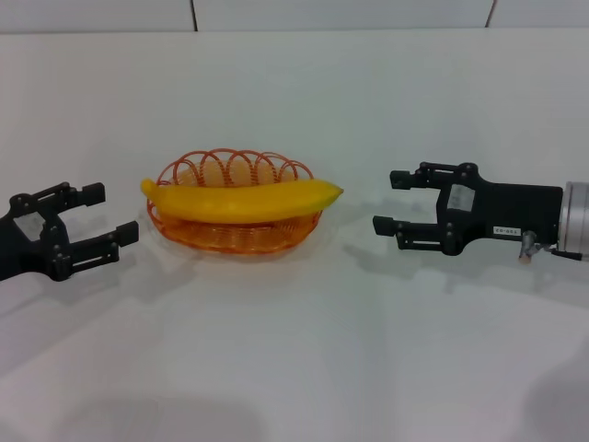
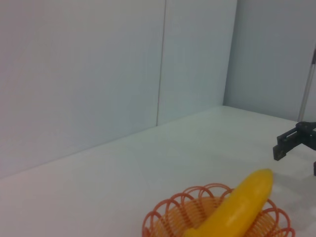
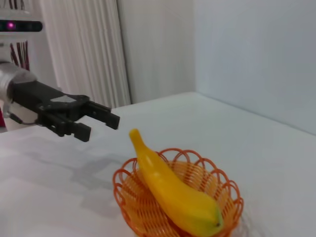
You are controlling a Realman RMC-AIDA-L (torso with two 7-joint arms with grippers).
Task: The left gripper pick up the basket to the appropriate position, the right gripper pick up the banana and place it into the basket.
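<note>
The orange wire basket [image 1: 235, 235] stands on the white table in the head view, and the yellow banana [image 1: 241, 199] lies lengthwise across it, both tips over the rim. To its left my left gripper [image 1: 109, 214] is open and holds nothing, a short gap from the basket. My right gripper [image 1: 388, 202] is open to the right of the banana's tip, apart from it. The left wrist view shows the basket [image 2: 168, 217], the banana [image 2: 237, 207] and the right gripper [image 2: 291, 148] beyond. The right wrist view shows the basket [image 3: 224, 192], the banana [image 3: 173, 190] and the left gripper [image 3: 101, 123].
The white table [image 1: 304, 359] stretches wide around the basket. A pale wall [image 1: 276, 14] closes the far edge. In the right wrist view, white curtains [image 3: 84, 49] hang behind the left arm.
</note>
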